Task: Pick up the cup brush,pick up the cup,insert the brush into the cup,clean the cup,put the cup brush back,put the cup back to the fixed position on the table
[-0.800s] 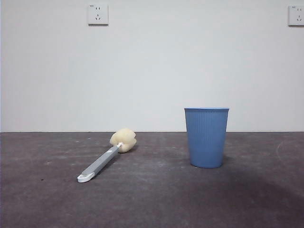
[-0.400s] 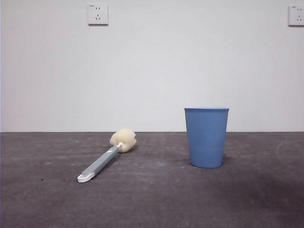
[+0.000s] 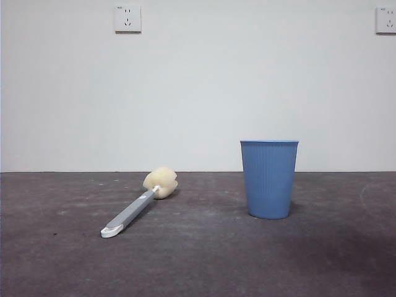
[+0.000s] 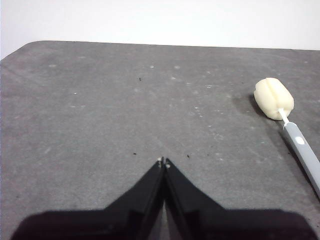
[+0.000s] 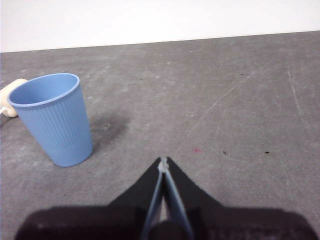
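Observation:
The cup brush (image 3: 137, 207) lies flat on the table (image 3: 198, 260), its cream sponge head pointing away and its white looped end nearest the front. In the left wrist view the cup brush (image 4: 285, 117) lies off to one side of my left gripper (image 4: 163, 161), which is shut on nothing and well apart from it. The blue ribbed cup (image 3: 268, 178) stands upright to the right of the brush. My right gripper (image 5: 163, 160) is shut and empty, with the cup (image 5: 54, 119) standing clear of it. Neither arm shows in the front view.
A white wall with two sockets (image 3: 127, 18) (image 3: 385, 20) rises behind the table's far edge. The table's rounded corner (image 4: 30, 46) shows in the left wrist view. Pale scuffs and small specks mark the surface.
The brush and cup have not moved. A dark shadow on the table's right side is still there.

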